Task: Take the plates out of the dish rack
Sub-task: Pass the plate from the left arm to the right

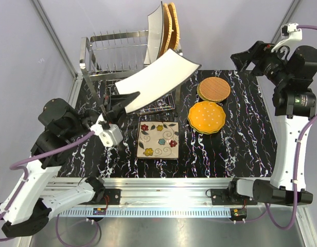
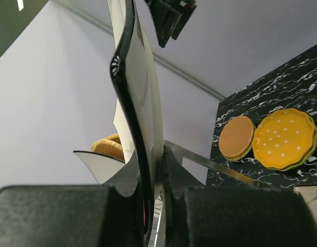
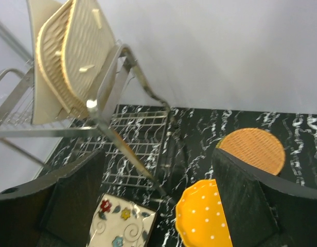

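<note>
My left gripper [image 1: 125,101] is shut on the lower edge of a plain white square plate [image 1: 161,77], held tilted in the air in front of the dish rack [image 1: 115,51]. The left wrist view shows that plate [image 2: 143,98] edge-on between the jaws of the left gripper [image 2: 157,175]. A white plate and woven tan plates [image 1: 167,27] stand upright at the rack's right end. My right gripper [image 1: 242,59] hangs open, empty, high at the right of the rack. Its fingers [image 3: 71,200] frame the table below, and the racked plates [image 3: 71,56] are at upper left.
On the black marbled table lie a cream floral square plate [image 1: 158,140], an orange dotted scalloped plate [image 1: 207,117] on a green one, and a round woven plate [image 1: 214,88]. The rack's lower wire tier [image 1: 163,103] sits under the held plate.
</note>
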